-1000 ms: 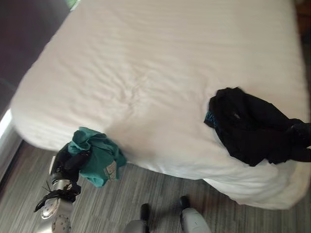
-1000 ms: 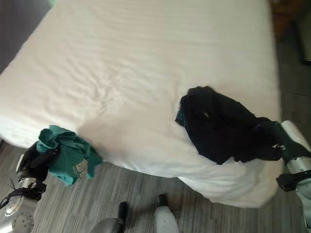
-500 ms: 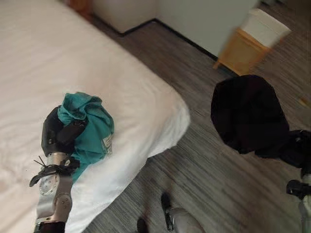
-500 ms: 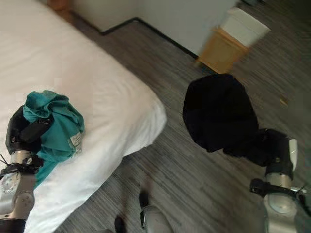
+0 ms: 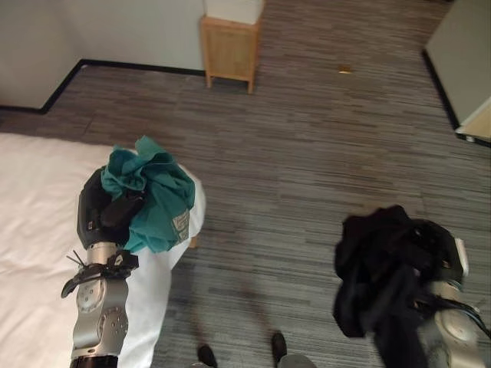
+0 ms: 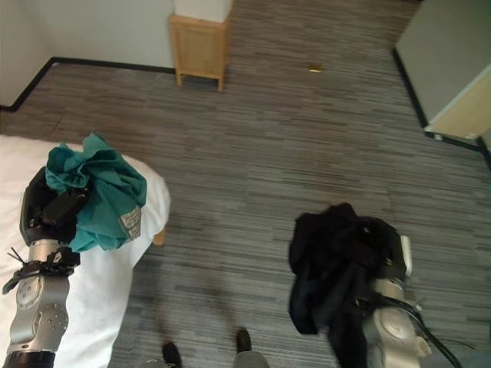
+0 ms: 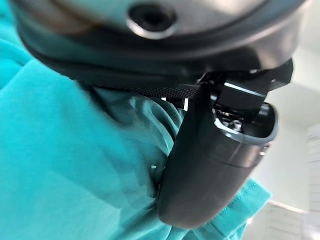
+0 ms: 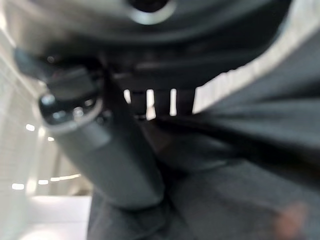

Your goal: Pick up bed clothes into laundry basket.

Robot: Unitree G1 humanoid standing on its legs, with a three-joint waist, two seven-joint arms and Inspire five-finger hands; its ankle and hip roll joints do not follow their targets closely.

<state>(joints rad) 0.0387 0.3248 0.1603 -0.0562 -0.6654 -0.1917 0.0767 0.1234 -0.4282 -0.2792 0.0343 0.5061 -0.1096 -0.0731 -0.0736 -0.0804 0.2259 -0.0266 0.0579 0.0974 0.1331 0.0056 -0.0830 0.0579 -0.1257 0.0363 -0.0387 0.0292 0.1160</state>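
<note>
Nearest the robot, the right hand (image 6: pixel 387 257) is clenched around a black garment (image 5: pixel 376 264), which hangs in a dark bundle over the grey striped floor (image 5: pixel 307 153), clear of the bed. The right wrist view confirms the grasp: the thumb (image 8: pixel 107 155) presses into dark cloth (image 8: pixel 235 165) gathered against the palm, a detail the head views cannot resolve because the fabric covers most of the hand.

On the opposite side, the left hand (image 5: pixel 103 215) is raised and closed on a teal garment (image 5: pixel 153 195), bunched into a ball with a pale label (image 5: pixel 180 222) hanging at its lower edge. The left wrist view shows the thumb (image 7: pixel 210 165) bearing on teal cloth (image 7: pixel 75 165) held against the palm; the label is seen from the head views alone. The bundle is held above the corner of the white bed (image 5: pixel 38 230), clear of the sheet.

Farther off, a small wooden cabinet (image 5: pixel 229 50) with a white top stands against the pale wall (image 5: pixel 115 31), with dark skirting along the wall's foot. A small tan scrap (image 5: pixel 344 70) lies on the floor well to the cabinet's right. At the far right a light panel (image 6: pixel 453 69) borders the floor; the right eye view shows more of it than the left.
</note>
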